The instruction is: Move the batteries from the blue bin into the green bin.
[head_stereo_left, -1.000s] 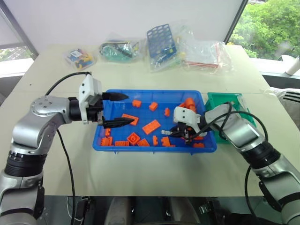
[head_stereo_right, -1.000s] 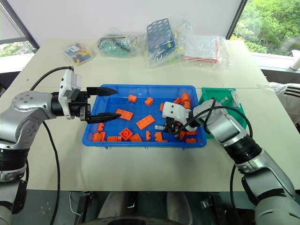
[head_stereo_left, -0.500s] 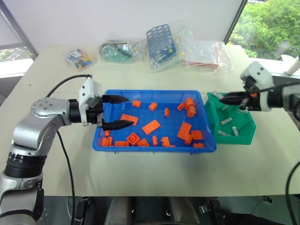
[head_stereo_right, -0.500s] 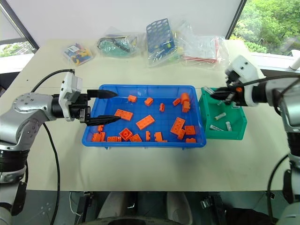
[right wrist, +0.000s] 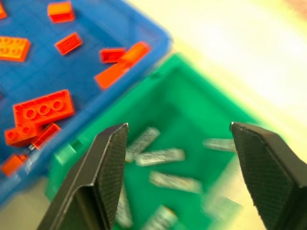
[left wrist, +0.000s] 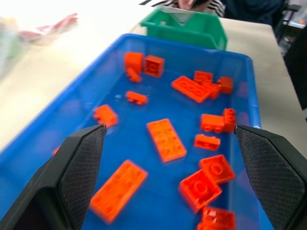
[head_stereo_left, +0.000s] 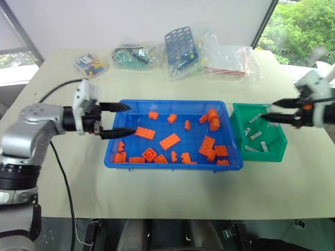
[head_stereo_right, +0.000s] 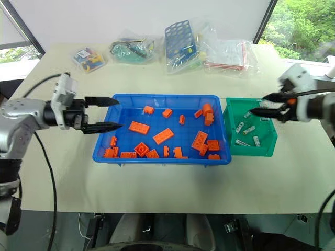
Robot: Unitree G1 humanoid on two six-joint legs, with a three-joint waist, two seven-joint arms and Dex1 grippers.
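Green bin (head_stereo_left: 275, 151) is serving as the landmark, and several silver batteries (head_stereo_left: 255, 136) are lying loose on its floor, four or so as far as the head views let me count, with the right wrist view showing a similar scatter (right wrist: 159, 156). Just beside the green bin, on its left and almost touching it, the blue bin (head_stereo_left: 172, 164) is sitting on the table, and what I am seeing in it are orange bricks (head_stereo_left: 169, 141) spread across its floor; I am finding no silver cylinder among them in either head view or in the left wrist view (left wrist: 165, 139), though a small one could be hiding against a brick or the rim. The right gripper (head_stereo_left: 272, 111) is hovering over the green bin's far right part, its fingers parted and grasping nothing. The left gripper (head_stereo_left: 123, 120) is hanging over the blue bin's far end from the green bin, released as well, its two fingers standing wide with nothing between them. Judging from this, the moving is looking finished or very nearly so: the batteries are resting in the green bin, and what is left is at most a check of the blue bin for a straggler
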